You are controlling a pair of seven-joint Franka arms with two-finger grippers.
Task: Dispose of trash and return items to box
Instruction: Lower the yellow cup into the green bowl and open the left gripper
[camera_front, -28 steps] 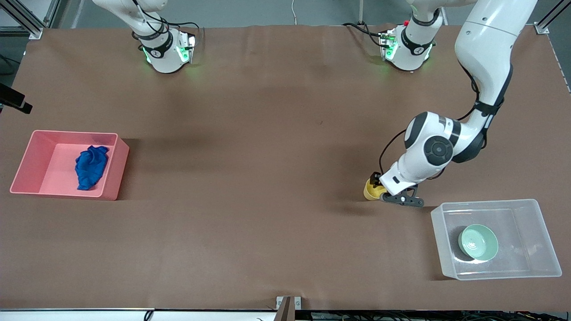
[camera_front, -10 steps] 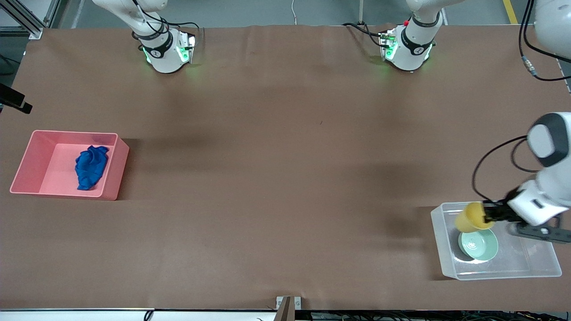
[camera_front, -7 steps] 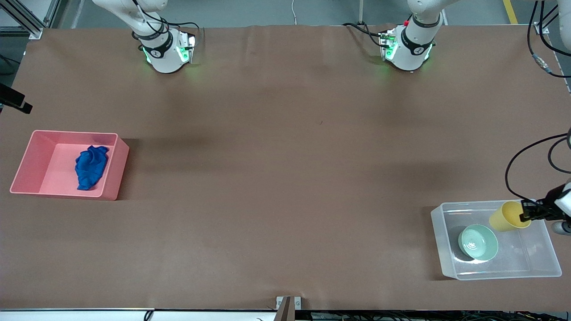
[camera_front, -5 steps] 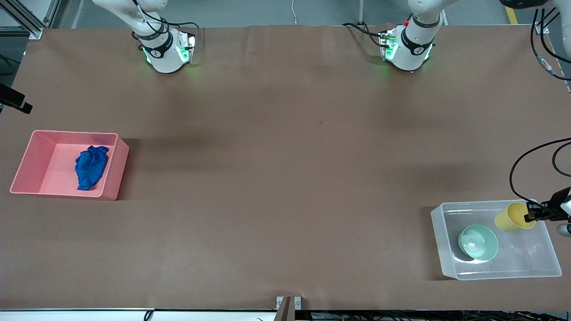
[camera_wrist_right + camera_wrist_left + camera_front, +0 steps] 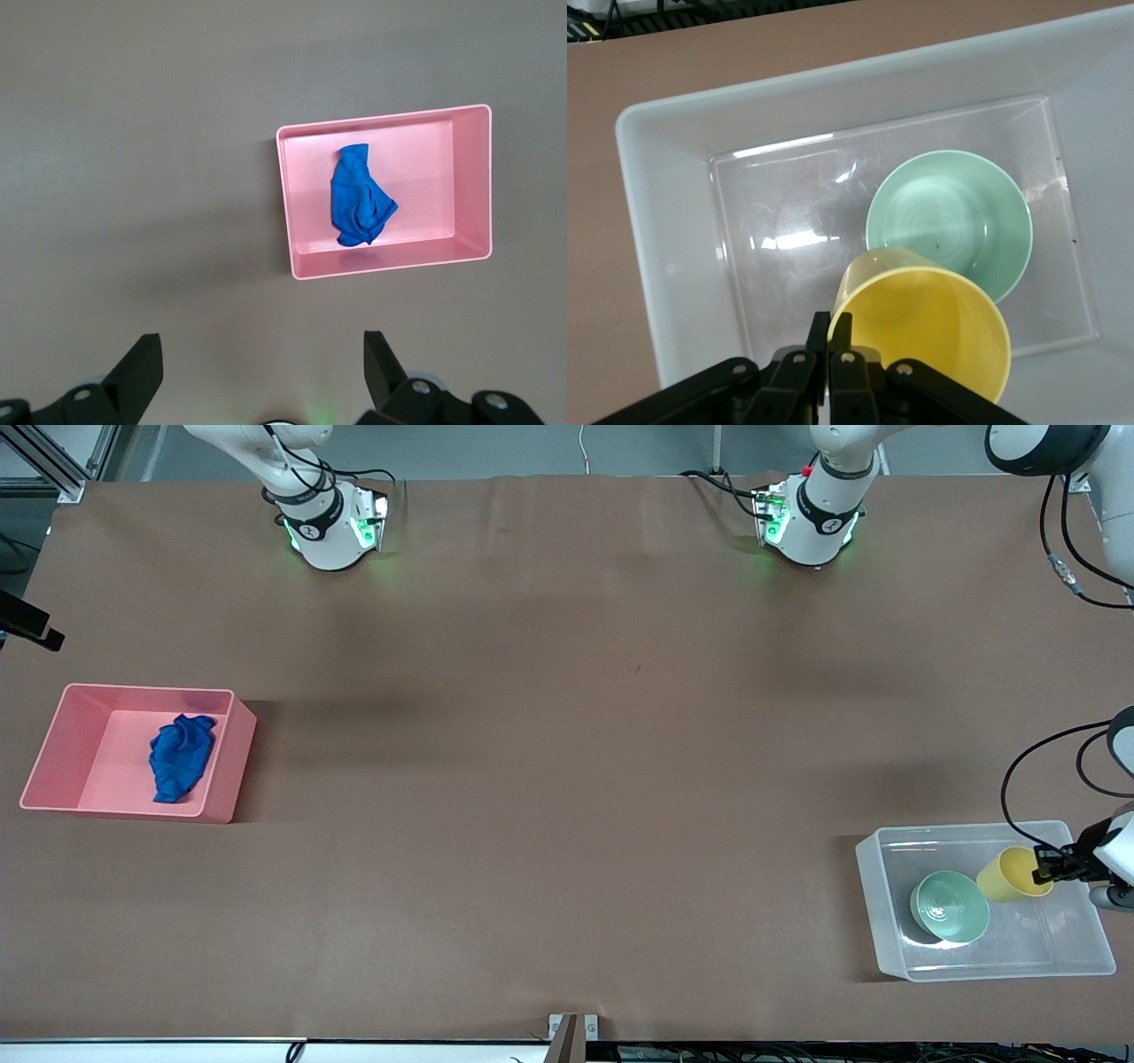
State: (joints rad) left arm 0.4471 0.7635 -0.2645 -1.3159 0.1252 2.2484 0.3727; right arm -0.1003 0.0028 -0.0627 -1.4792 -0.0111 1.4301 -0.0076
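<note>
My left gripper (image 5: pixel 1047 865) is shut on the rim of the yellow cup (image 5: pixel 1008 873) and holds it tilted in the air over the clear frosted box (image 5: pixel 886 943), near the mint-green bowl (image 5: pixel 950 906) on the box's bottom. In the left wrist view the fingers (image 5: pixel 820 329) pinch the cup's (image 5: pixel 926 332) rim over the box (image 5: pixel 673 266), with the bowl (image 5: pixel 948 221) next to it. The blue cloth wad (image 5: pixel 181 755) lies in the pink bin (image 5: pixel 226 779). My right gripper (image 5: pixel 263 354) is open and empty, high above the table; the cloth (image 5: pixel 359 195) and the bin (image 5: pixel 288 212) show below it.
The pink bin stands at the right arm's end of the table and the clear box at the left arm's end, near the table's edge. A black cable (image 5: pixel 1019 779) hangs from the left arm above the box.
My left gripper carried the yellow cup from the table to over the box, and still holds it up there near the bowl. The right arm has not moved.
</note>
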